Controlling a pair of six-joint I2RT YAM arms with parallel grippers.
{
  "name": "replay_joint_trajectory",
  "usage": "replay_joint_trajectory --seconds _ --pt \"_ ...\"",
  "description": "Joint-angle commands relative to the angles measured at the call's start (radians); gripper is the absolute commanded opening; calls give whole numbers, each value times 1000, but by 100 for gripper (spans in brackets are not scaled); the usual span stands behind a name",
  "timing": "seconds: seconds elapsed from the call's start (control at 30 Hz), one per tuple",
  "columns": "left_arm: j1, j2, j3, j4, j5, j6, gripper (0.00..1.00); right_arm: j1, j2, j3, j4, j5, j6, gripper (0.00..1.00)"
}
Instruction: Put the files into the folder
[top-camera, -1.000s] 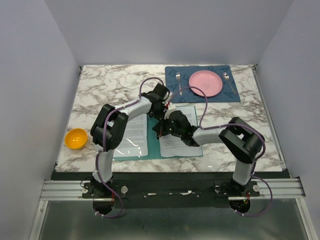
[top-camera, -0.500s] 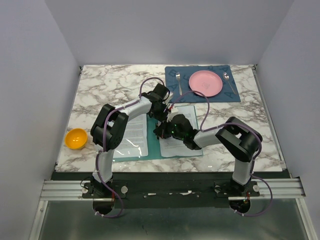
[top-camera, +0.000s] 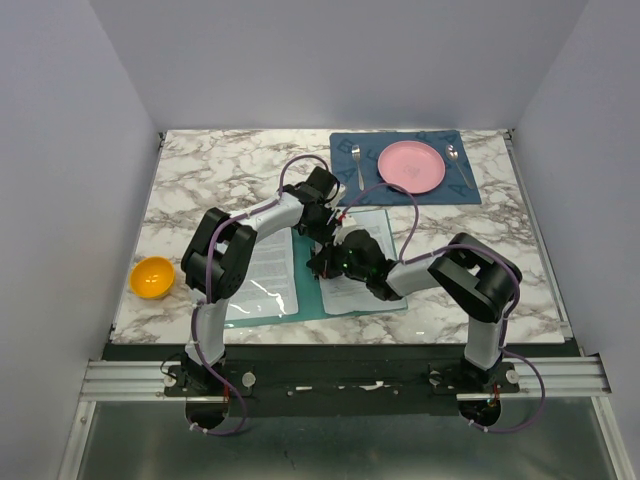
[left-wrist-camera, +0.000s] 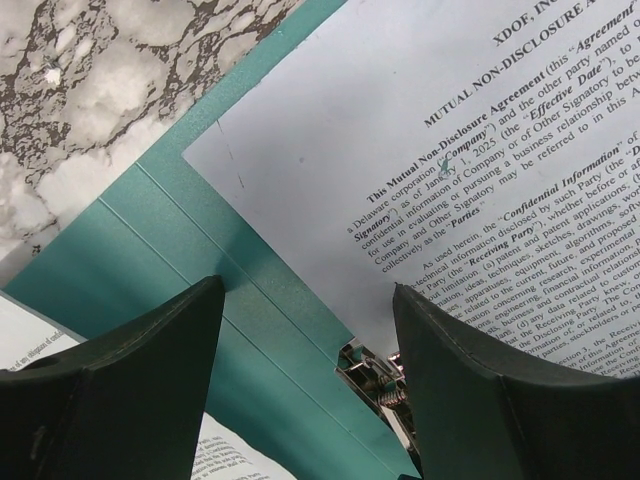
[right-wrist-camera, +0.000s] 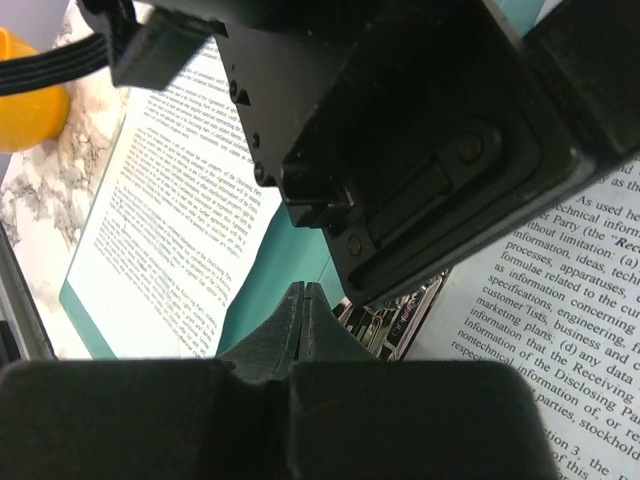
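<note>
Folder (left-wrist-camera: 150, 230), teal, open flat on table (top-camera: 200, 170); files (left-wrist-camera: 450, 150) lying on it. Left tool (left-wrist-camera: 308, 300): spread apart over metal clip (left-wrist-camera: 375, 385). Right tool (right-wrist-camera: 303, 300): pressed together.

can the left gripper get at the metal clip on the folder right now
Probably yes. The left gripper hangs open right over the metal clip, with nothing between them. The right gripper, shut, points at the same clip from close by and may crowd it.
</note>
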Motion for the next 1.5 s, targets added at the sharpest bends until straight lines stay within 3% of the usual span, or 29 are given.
replay_joint_trajectory --seconds 0.0,0.27,0.97,1.47 --pt "3 57 -26 -99 -49 34 77 5 50 -65 -241 38 -12 0" --pt "4 46 -46 -85 -49 38 76 4 62 -41 -326 71 -9 0" --pt "12 43 -57 -77 -52 44 73 -16 107 -64 -320 95 65 0" --pt "14 35 -61 -79 -55 72 72 -102 197 -45 -244 -32 133 0"
